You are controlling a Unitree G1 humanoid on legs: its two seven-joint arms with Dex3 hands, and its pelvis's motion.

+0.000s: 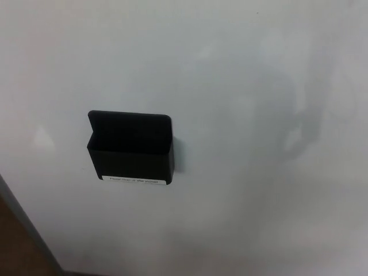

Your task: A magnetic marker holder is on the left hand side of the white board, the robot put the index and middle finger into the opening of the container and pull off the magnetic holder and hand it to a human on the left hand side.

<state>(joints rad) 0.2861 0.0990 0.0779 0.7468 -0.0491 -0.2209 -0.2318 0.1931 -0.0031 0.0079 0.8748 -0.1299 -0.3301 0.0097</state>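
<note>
step: reach | marker holder (131, 148) stuck toward whiteboard (247, 75) left edge, opening up, apparently empty | hands: neither visible, state unknown | advice: enter from above, hook front wall, pull straight off

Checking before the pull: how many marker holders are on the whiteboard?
1: a black marker holder stuck to the whiteboard, left of centre. None seems hidden.

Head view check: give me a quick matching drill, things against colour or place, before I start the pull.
Things:
1. marker holder
2. label strip
3. whiteboard
4. board edge

Descriptions:
A. pale strip along the holder's bottom
B. black, opening facing up
C. dark diagonal line, lower left corner
D. white surface filling most of the view

Pairs: 1-B, 2-A, 3-D, 4-C
</note>
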